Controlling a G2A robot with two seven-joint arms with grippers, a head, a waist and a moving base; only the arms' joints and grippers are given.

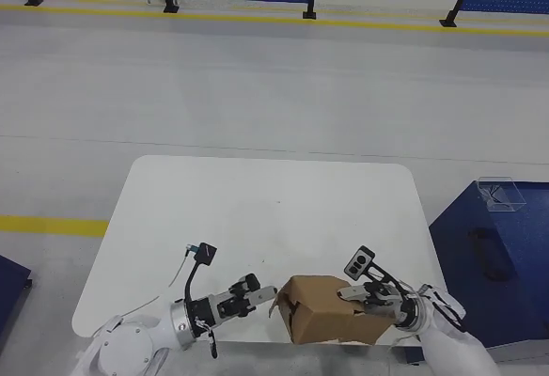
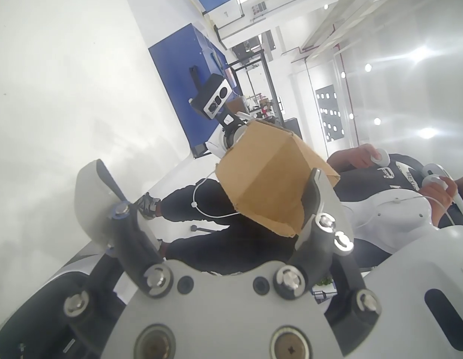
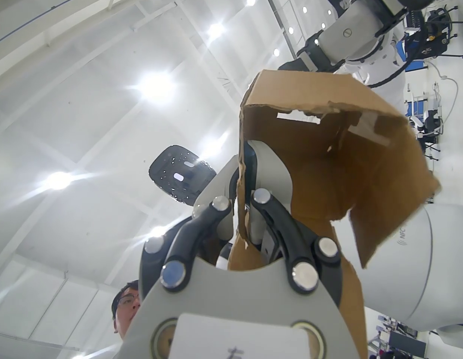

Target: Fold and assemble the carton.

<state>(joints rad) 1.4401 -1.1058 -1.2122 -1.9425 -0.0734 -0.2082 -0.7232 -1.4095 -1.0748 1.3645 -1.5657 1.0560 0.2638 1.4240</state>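
Observation:
A brown cardboard carton (image 1: 326,310) hangs at the table's near edge, partly folded, with loose flaps and a torn rim. My right gripper (image 3: 241,177) is shut on one wall of the carton (image 3: 328,158), the cardboard edge pinched between its fingers (image 3: 263,173). From above, the right gripper (image 1: 354,294) sits at the carton's right side. My left gripper (image 1: 258,291) stands open just left of the carton, close to a flap. In the left wrist view the left gripper (image 2: 203,181) is spread wide, and one fingertip (image 2: 317,188) overlaps the carton (image 2: 268,177).
The white table (image 1: 265,207) stretches away beyond the carton. A blue cabinet (image 1: 509,244) stands off the table's right side. The carton and both grippers are at the table's front edge.

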